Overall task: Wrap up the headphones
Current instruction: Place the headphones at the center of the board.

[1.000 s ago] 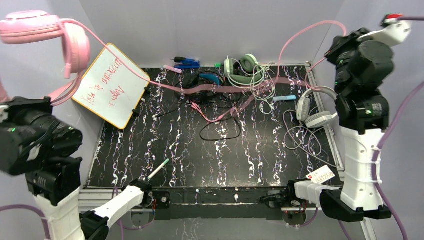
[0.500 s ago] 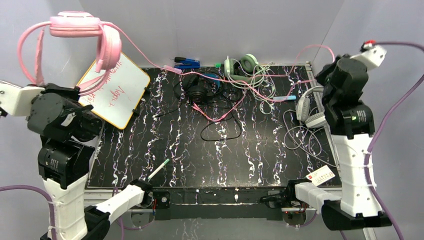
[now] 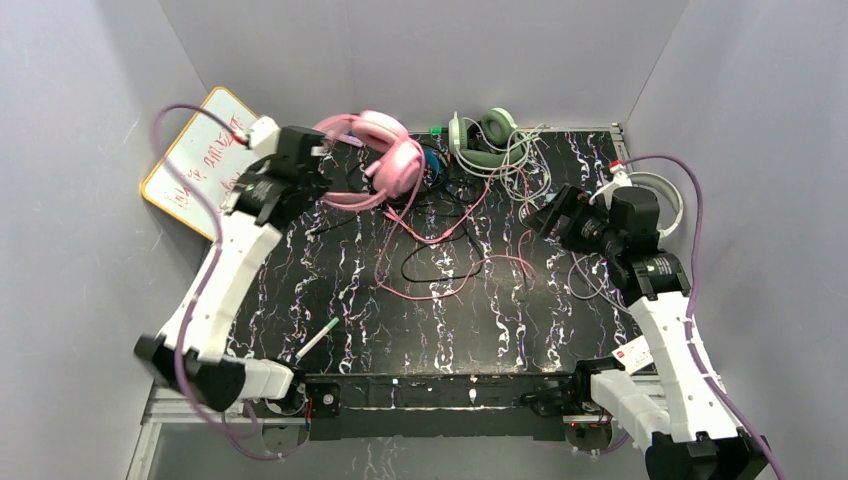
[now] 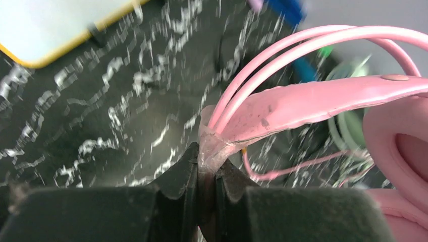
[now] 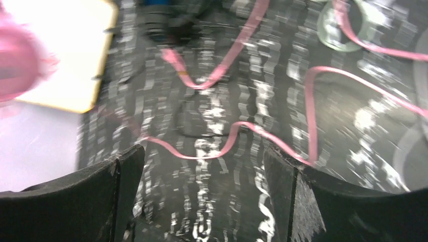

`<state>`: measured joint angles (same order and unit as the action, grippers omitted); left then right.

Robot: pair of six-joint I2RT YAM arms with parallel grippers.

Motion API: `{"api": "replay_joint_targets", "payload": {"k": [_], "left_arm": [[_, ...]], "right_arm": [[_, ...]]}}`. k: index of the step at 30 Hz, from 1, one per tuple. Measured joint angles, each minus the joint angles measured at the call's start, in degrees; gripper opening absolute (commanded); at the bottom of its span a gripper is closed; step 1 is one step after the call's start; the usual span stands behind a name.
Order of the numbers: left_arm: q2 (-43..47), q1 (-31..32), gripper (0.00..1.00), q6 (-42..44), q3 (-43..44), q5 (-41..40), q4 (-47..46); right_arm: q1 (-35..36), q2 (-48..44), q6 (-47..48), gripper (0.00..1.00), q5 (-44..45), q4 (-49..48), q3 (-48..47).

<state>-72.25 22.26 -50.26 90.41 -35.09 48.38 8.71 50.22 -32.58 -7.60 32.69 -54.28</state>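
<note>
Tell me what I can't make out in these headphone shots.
- Top view: writing on the whiteboard, too small, partly under the left arm.
- Top view: the white-grey headphones, mostly behind the right arm.
- Right wrist view: where the pink cord ends, blurred and cropped.
- Left wrist view: the pink headphones, cropped at the right edge.

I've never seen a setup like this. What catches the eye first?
First, the bright pink headphones, pinched by the left gripper at the back of the black marbled table, near a whiteboard. Next, a long pink cord snaking loose across the middle of the table, below the wide-open, empty right gripper.
</note>
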Motion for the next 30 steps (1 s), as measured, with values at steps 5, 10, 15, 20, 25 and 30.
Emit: {"api": "replay_joint_targets", "payload": {"k": [5, 10, 15, 20, 25, 30], "left_arm": [[-8.4, 0.1, 0.00, -1.4, -5.9, 12.5, 2.4], [-5.9, 0.1, 0.00, -3.7, -21.7, 20.0, -0.4], [-1.0, 0.1, 0.00, -7.1, -36.5, 24.5, -5.2], [0.0, 0.2, 0.01, -9.1, -43.8, 26.1, -11.3], [-0.1, 0.2, 0.19, -8.1, -46.9, 26.1, -16.3], [0.0, 0.2, 0.55, -5.6, -48.8, 24.8, -20.9]], "right_arm": [[0.0, 0.4, 0.5, 0.97, -19.9, -12.1, 0.0], [0.8, 6.2, 1.5, 0.99, -29.0, -15.1, 0.0], [4.8, 7.9, 2.9, 0.99, -29.6, -15.3, 2.2], [12.8, 7.5, 1.7, 0.98, -27.1, -16.7, 7.3], [20.5, 8.5, 0.4, 0.98, -23.3, -17.7, 8.5], [21.9, 9.2, -0.7, 0.98, -21.5, -20.8, 9.4]]}}
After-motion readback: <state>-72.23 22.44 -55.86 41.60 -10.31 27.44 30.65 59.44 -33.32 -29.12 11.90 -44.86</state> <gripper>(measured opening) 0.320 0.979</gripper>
